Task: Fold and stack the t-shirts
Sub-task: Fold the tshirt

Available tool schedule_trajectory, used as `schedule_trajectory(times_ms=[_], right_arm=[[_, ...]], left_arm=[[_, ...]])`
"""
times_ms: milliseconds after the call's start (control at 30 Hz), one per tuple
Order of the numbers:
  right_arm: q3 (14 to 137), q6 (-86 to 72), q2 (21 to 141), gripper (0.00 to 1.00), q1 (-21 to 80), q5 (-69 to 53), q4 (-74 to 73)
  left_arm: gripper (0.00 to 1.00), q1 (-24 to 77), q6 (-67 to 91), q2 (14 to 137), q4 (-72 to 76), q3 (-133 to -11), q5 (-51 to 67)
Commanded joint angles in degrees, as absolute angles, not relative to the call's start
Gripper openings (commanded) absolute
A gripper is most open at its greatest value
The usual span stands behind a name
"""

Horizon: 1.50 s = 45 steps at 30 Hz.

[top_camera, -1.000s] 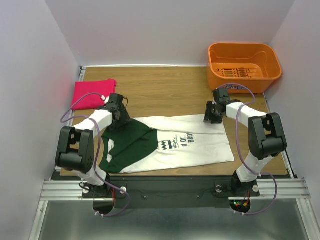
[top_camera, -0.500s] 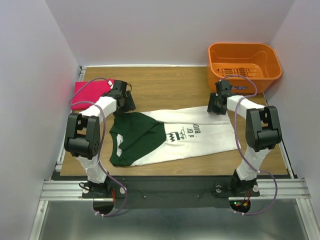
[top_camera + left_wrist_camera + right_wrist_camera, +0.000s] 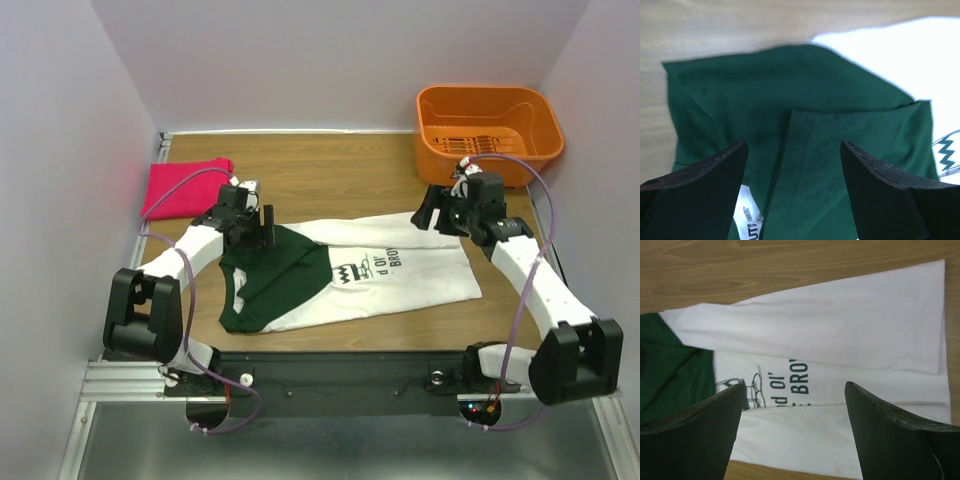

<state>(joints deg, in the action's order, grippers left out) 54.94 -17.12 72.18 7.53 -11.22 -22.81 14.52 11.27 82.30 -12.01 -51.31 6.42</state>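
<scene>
The white t-shirt (image 3: 400, 285) with dark green sleeves (image 3: 270, 280) lies lengthwise across the table's middle, its long sides folded inward over the black print (image 3: 375, 265). A folded pink-red t-shirt (image 3: 185, 187) rests at the far left. My left gripper (image 3: 262, 226) hovers open above the green sleeve end (image 3: 790, 110), nothing between its fingers (image 3: 705, 180). My right gripper (image 3: 432, 210) hangs open over the white shirt's far right edge (image 3: 840, 335), also empty; its fingers (image 3: 895, 435) frame the print (image 3: 790, 385).
An orange plastic basket (image 3: 488, 130) stands at the far right corner. Grey walls close in the table on the left, back and right. A white neck label (image 3: 747, 220) shows in the left wrist view.
Both grippers have opened and let go of the white shirt's far edge. The shirt's far side now lies folded over. The right arm has risen well clear.
</scene>
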Motion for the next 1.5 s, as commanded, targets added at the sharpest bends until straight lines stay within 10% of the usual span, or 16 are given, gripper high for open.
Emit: schedule_trajectory(times_ms=[0,767,1133,1467], right_arm=[[52.21,-19.25,64.52,0.88,7.47,-18.10,-24.43],[49.48,-19.60,59.94,0.88,7.47,-18.63,-26.37],[50.45,-20.04,60.56,0.88,7.47,-18.81,-26.72],[50.36,-20.48,60.56,0.88,7.38,-20.04,-26.81]], left_arm=[[0.84,14.68,8.35,84.28,-8.26,-50.89,10.02],[0.43,16.87,6.59,90.97,-7.12,-53.00,14.32],[0.06,19.15,9.83,85.26,-10.63,-53.79,14.50],[0.04,30.75,25.91,73.48,-12.04,-47.03,11.87]])
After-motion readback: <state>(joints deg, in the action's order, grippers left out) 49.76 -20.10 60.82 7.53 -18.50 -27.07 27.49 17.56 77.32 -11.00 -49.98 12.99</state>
